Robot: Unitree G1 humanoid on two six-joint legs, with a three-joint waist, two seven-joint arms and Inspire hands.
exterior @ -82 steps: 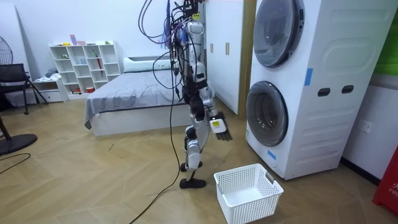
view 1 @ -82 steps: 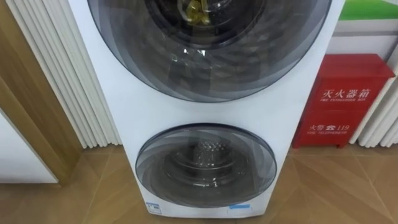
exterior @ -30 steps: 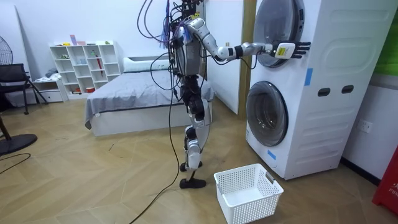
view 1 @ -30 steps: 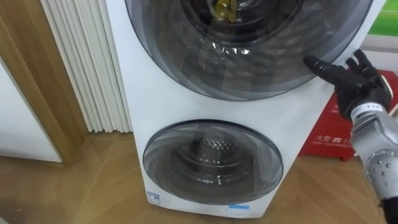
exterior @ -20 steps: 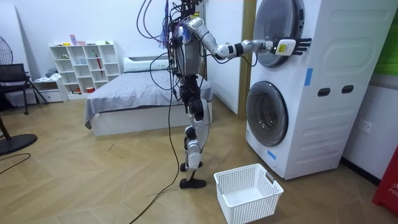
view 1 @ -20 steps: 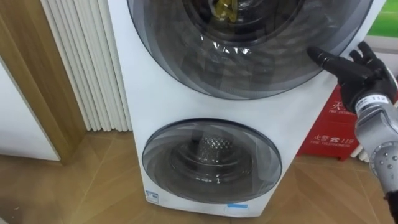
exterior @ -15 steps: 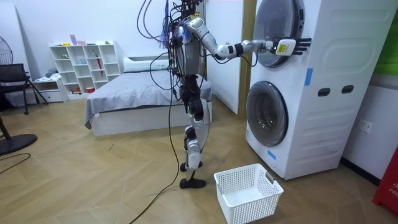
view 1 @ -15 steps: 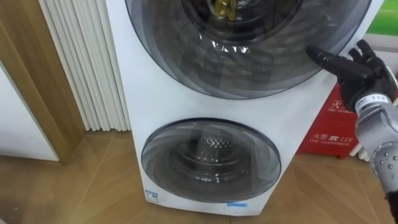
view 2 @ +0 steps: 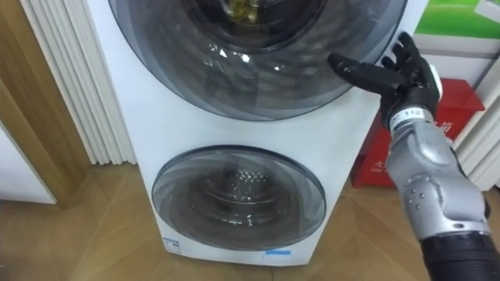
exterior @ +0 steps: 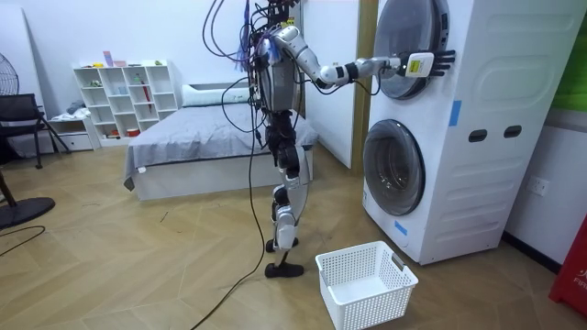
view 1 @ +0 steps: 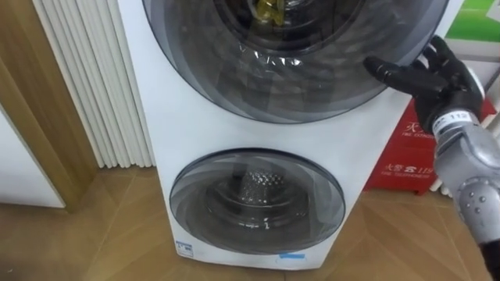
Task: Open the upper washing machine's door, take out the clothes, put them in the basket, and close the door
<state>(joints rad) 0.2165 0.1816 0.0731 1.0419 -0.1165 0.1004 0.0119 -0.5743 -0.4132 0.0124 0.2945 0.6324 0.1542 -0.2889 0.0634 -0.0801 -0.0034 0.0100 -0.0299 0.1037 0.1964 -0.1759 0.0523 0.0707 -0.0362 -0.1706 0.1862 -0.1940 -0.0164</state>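
Note:
A white stacked washing machine [view 1: 164,117] stands before me, with two round tinted-glass doors, both closed. Through the upper door [view 1: 289,62] a bit of yellow cloth [view 1: 269,9] shows inside the drum. The lower door [view 1: 258,201] shows a bare metal drum. My right hand [view 1: 437,74] is raised at the right rim of the upper door, fingers straight and spread, thumb pointing left onto the glass edge, holding nothing. In the room view I stand upright facing the machine with my right hand [exterior: 431,64] stretched out to the upper door [exterior: 408,46].
A white laundry basket [exterior: 365,282] sits on the wood floor by my feet, in front of the machine. A red fire-extinguisher box [view 1: 414,148] stands right of the machine. White slatted panels [view 1: 86,86] and a wooden frame are on the left. A bed [exterior: 202,137] lies behind me.
My right arm rose from beside my hip up to the upper door's right rim, then edged slightly left onto it. The head view shifted a little.

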